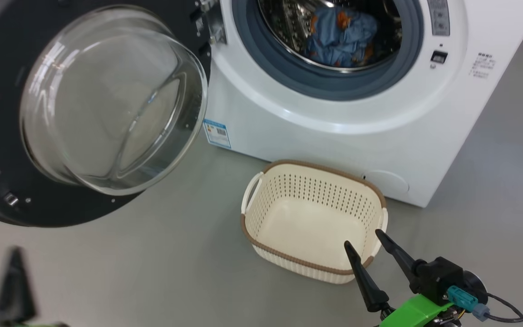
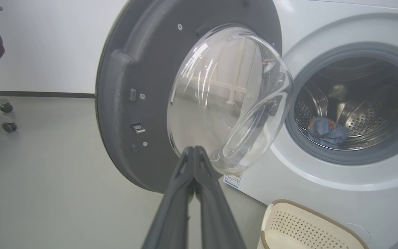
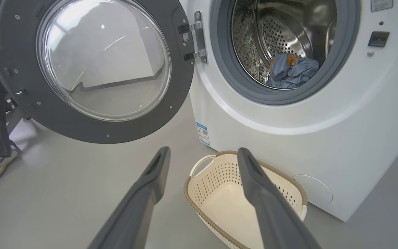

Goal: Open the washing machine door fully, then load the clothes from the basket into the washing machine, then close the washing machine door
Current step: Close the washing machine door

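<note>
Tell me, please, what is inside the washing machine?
Blue clothes with orange prints lie in the steel drum; anything beneath that bundle is covered.

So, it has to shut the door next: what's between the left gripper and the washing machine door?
Bare grey floor, seen in the head view; the left gripper and the washing machine door stand apart.

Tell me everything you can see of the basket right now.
The basket is cream plastic with perforated walls, a brown woven-look rim and a loop handle at each side. It stands upright and empty on the grey floor, close in front of the washing machine; contact between them is unclear. The open right hand hovers by its near rim.
</note>
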Controlling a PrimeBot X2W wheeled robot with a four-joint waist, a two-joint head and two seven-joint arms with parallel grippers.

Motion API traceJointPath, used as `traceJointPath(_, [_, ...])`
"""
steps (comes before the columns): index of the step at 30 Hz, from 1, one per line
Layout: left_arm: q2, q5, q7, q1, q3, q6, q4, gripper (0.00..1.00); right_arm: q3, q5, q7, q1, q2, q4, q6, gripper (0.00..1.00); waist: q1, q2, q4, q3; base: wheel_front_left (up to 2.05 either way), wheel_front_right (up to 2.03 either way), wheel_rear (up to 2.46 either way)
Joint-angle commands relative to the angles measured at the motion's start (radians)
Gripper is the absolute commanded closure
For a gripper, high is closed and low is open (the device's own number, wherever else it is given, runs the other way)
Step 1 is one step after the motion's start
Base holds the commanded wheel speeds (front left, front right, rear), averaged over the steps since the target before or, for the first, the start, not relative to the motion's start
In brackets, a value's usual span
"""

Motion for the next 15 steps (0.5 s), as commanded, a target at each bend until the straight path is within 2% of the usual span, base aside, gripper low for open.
traceJointPath(1, [0.047, -0.026, -0.012, -0.071, 0.087, 0.000, -0.042, 1.00, 0.021, -0.021, 0.012, -0.025, -0.001, -0.041, 0.002, 0.00, 0.0000, 0.0000, -0.016, 0.062, 0.00, 0.00, 0.00])
traceJointPath(6, [0.145, -0.129, -0.013, -0.156, 0.268, -0.025, -0.051, 1.00, 0.028, -0.077, 0.054, -0.048, -0.001, -0.083, 0.002, 0.00, 0.0000, 0.0000, -0.042, 0.137, 0.00, 0.00, 0.00])
traceJointPath(7, [0.199, -0.181, -0.012, -0.204, 0.339, -0.045, -0.037, 1.00, 0.028, -0.094, 0.070, -0.059, -0.001, -0.101, 0.002, 0.00, 0.0000, 0.0000, -0.052, 0.167, 0.00, 0.00, 0.00])
traceJointPath(8, [0.228, -0.208, -0.008, -0.231, 0.370, -0.053, -0.022, 1.00, 0.026, -0.102, 0.077, -0.064, -0.002, -0.110, 0.002, 0.00, 0.0000, 0.0000, -0.056, 0.181, 0.00, 0.00, 0.00])
traceJointPath(11, [0.310, -0.296, 0.032, -0.320, 0.453, -0.067, 0.053, 1.00, 0.027, -0.115, 0.093, -0.075, -0.010, -0.128, 0.002, 0.00, 0.0000, 0.0000, -0.070, 0.213, 0.00, 0.00, 0.00])
traceJointPath(15, [0.397, -0.459, 0.139, -0.461, 0.547, -0.067, 0.212, 1.00, 0.035, -0.119, 0.102, -0.083, -0.017, -0.141, 0.002, 0.00, 0.0000, 0.0000, -0.093, 0.237, 0.00, 0.00, 0.00])
